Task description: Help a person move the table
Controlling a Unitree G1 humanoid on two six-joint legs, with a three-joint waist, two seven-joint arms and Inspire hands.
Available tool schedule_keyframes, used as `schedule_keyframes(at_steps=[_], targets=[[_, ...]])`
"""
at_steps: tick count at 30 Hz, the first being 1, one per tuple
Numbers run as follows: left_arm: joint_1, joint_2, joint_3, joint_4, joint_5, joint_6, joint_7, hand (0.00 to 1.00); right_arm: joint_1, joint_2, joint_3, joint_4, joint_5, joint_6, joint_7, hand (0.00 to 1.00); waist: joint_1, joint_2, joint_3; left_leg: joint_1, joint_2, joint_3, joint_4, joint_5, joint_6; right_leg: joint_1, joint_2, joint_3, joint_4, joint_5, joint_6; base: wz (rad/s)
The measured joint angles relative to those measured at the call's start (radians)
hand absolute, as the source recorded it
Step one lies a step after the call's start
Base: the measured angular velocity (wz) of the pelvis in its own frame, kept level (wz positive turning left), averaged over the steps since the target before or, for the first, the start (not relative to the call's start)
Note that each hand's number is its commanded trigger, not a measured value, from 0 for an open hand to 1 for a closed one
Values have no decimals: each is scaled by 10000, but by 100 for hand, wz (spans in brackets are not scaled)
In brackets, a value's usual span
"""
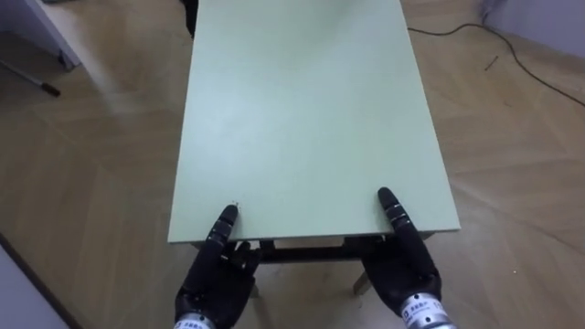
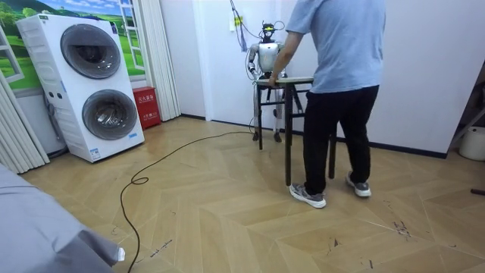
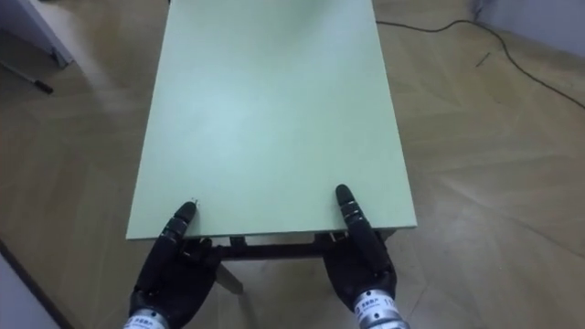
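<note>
Worktop (image 1: 302, 110): pale green top on a dark frame, held off to one side of the room between the robot and a person (image 2: 341, 68); nothing lies on it.
Left grip: the left robot hand (image 1: 215, 274) is at the worktop's near edge, thumb on top and fingers curled onto the frame rail beneath, clamping that edge.
Right grip: the right robot hand (image 1: 402, 265) is at the same edge with its thumb laid on top; the rest runs under the worktop, so whether it grips cannot be told.
Hidden: the worktop's far end is cut off in the eye views. In the room view the person's body covers much of the worktop, and the robot shows behind it, with its legs visible beneath the worktop.
Person: stands at the far end, leaning over it, one hand on the worktop's edge.
Floor (image 1: 512, 164): wooden herringbone parquet.
Room: white wall (image 2: 424, 68) behind the worktop.
Around: a dark cable (image 2: 123, 206) trails over the floor away from the worktop. Two stacked washing machines (image 2: 95, 83) and a red box (image 2: 145, 106) stand well apart from it.
</note>
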Motion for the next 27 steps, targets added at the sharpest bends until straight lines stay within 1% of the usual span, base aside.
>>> schedule_keyframes(at_steps=[2, 5, 7, 8, 9, 10, 11, 12, 13, 14, 15, 16, 17, 18, 19, 20, 21, 22, 23, 24, 25, 26, 27], targets=[[12, 50, 0, -31, -4, 0, 0, 100, -19, -27, 21, 0, 2, 8, 6, 100, 67, -21, -8, -39, -35, -252, 6, 28, -44, 137, 82, 16, -111, 10, -19, 33], [130, 48, 0, -89, -78, 4, -2, 100, -22, -15, 57, 0, -56, 8, 25, 100, 158, -30, -13, -42, -60, -485, 9, 50, -83, 285, 155, 0, -159, 9, -21, 30], [233, 34, -3, -190, -95, 19, -2, 100, -23, -70, 55, -1, -90, 7, 78, 100, 334, -44, -16, -67, -69, -602, 1, 75, -120, 323, 196, -3, -171, 9, -21, 25], [292, 35, -3, -211, -87, 23, -5, 100, 0, -93, 68, 0, -88, 27, 86, 100, 330, -53, -17, -72, -124, -795, -3, 107, -153, 424, 228, -11, -223, 8, -23, 36], [310, 30, -3, -212, -88, 23, -11, 100, 21, -90, 65, 0, -88, 27, 103, 100, 331, -59, -21, -85, -139, -867, -7, 130, -159, 452, 247, -7, -225, 2, -34, 52], [304, 39, -2, -212, -101, 22, -35, 100, 32, -111, 65, 2, -89, 25, 136, 100, 325, -59, -23, -164, -177, -1053, -6, 211, -193, 482, 293, -70, -224, -8, -51, 70], [263, 26, -21, -210, -93, 24, -38, 100, 66, -170, 82, 3, -91, -6, 174, 100, 286, -58, -23, -268, -261, -1232, -40, 382, -207, 539, 319, -305, -220, -24, -85, 88], [211, 28, -70, -204, -85, 27, -36, 100, 119, -170, -3, 2, -69, -47, 229, 100, 212, -59, -23, -303, -312, -1356, -84, 473, -209, 585, 336, -432, -219, -41, -140, 119], [142, 49, -143, -197, -29, 53, -28, 100, 262, -146, -46, 1, -29, -97, 308, 100, 113, -65, -27, -328, -378, -1564, -218, 684, -228, 603, 416, -459, -212, -74, -375, 123], [141, 57, -161, -200, 33, 83, -30, 100, 390, -71, -163, 1, -30, -86, 372, 100, 25, -68, -31, -335, -445, -1704, -404, 916, -266, 651, 499, -241, -234, -120, -558, 116], [122, 71, -192, -199, 43, 83, -30, 100, 447, -21, -213, 1, -31, -84, 404, 100, 3, -64, -30, -337, -471, -1701, -563, 1071, -270, 669, 530, -166, -269, -166, -635, 106], [95, 94, -223, -199, 47, 89, -30, 100, 514, 10, -264, -1, -38, -89, 485, 100, -65, -42, -38, -338, -504, -1668, -983, 1485, -312, 675, 579, -167, -392, -211, -707, 100], [64, 88, -234, -200, 61, 95, -30, 100, 519, 7, -311, -6, -38, -85, 540, 100, -158, -14, -49, -341, -490, -1307, -1541, 2019, -301, 646, 607, -321, -539, -235, -683, 100], [30, 63, -235, -195, 110, 107, -30, 100, 519, -6, -349, -20, -37, -82, 561, 100, -231, -4, -47, -366, -474, -950, -1691, 2174, -309, 619, 567, -582, -611, -295, -638, 88], [-3, -19, -232, -127, 173, 166, -25, 100, 528, -6, -416, -20, -46, -53, 559, 100, -274, 42, -23, -546, -301, 193, -835, 1662, 64, 602, 355, -1134, -561, -331, -698, 62], [84, 29, -229, -141, 168, 168, -61, 100, 548, 29, -371, -33, -46, -11, 549, 100, -209, 16, -35, -469, -28, 1527, 440, 538, 278, 639, 294, -1451, -560, -325, -705, 54], [86, 57, -229, -140, 149, 178, -79, 100, 547, 27, -368, -49, -46, 1, 549, 100, -215, 22, -35, -379, 145, 2005, 932, 101, 311, 631, 307, -1595, -544, -326, -707, 59], [58, 48, -228, -139, 141, 187, -81, 100, 549, 29, -389, -59, -44, 1, 551, 100, -267, 86, -35, -157, 485, 2470, 1488, -562, 196, 566, 373, -1836, -448, -353, -740, 67], [23, 18, -208, -139, 146, 210, -81, 100, 510, 32, -432, -70, -47, 22, 552, 100, -253, 151, -29, -52, 621, 2438, 1455, -865, 76, 391, 432, -1953, -153, -449, -750, 59], [16, 12, -190, -139, 145, 210, -81, 100, 457, 27, -444, -69, -54, 60, 542, 100, -238, 176, -16, -54, 613, 2390, 1333, -889, 129, 357, 460, -1932, -7, -463, -744, 39], [16, 20, -170, -139, 114, 216, -77, 100, 391, 5, -449, -70, -60, 132, 486, 100, -241, 195, -19, -6, 529, 2286, 1028, -879, 191, 279, 480, -1890, 101, -477, -718, 40], [15, 11, -153, -138, 96, 234, -46, 100, 371, -58, -445, -70, -60, 150, 437, 100, -250, 192, -20, 85, 392, 2193, 680, -801, 377, 262, 476, -1675, 127, -484, -705, 49], [6, 1, -151, -138, 96, 240, -27, 100, 367, -58, -449, -70, -59, 150, 428, 100, -247, 192, -20, 115, 347, 2184, 561, -753, 440, 263, 484, -1553, 133, -480, -696, 48]])
